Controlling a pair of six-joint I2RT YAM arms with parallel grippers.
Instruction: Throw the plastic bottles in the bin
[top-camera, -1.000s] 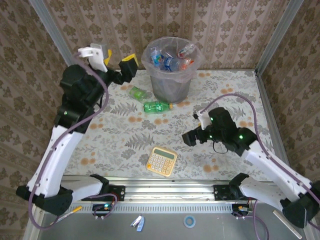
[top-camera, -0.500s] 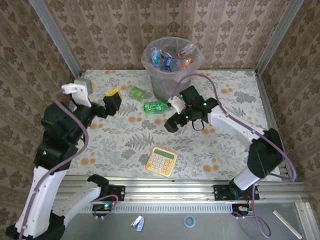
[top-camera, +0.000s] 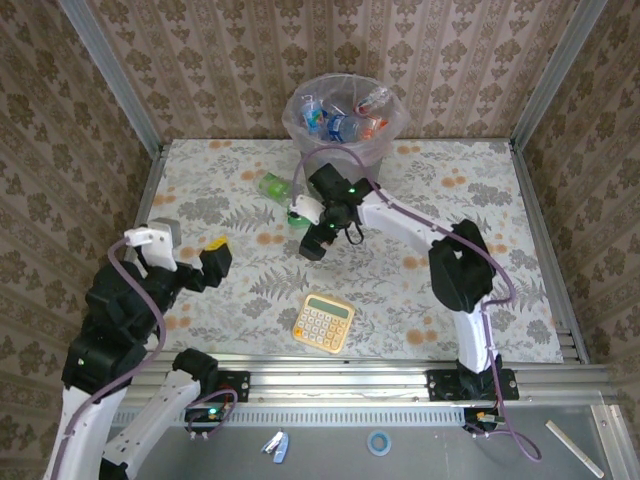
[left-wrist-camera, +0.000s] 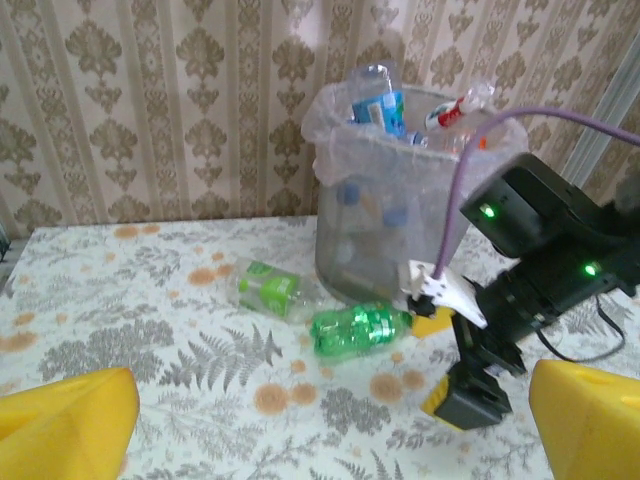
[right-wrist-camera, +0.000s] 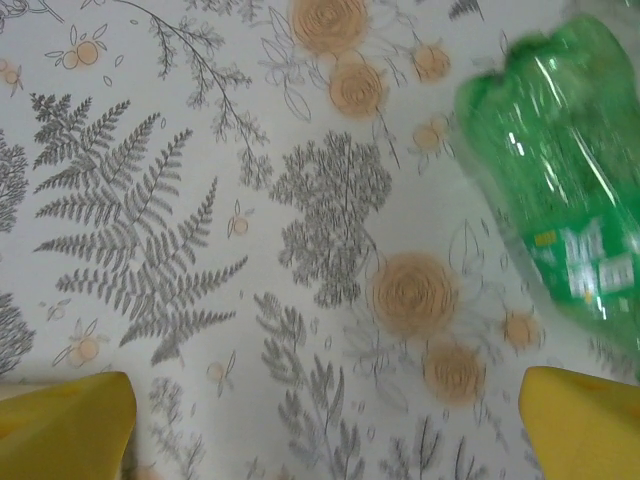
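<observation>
The right jaws stand wide and empty, low over the worktop (top-camera: 450, 270), with a green bottle (right-wrist-camera: 560, 200) lying just beside them. A clear bottle with a green label (left-wrist-camera: 268, 290) lies near it, both at the foot of the bin (top-camera: 365, 165). Inside its pinkish liner (left-wrist-camera: 318, 125) sits a heap of crushed bottles (top-camera: 345, 120). The left jaws, also wide and empty, hang near the worktop's front left.

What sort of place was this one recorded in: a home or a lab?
Probably a staged test booth, not a real room: wallpaper panels set in a metal frame, a floral-covered table, and arm bases bolted to an aluminium rail.
</observation>
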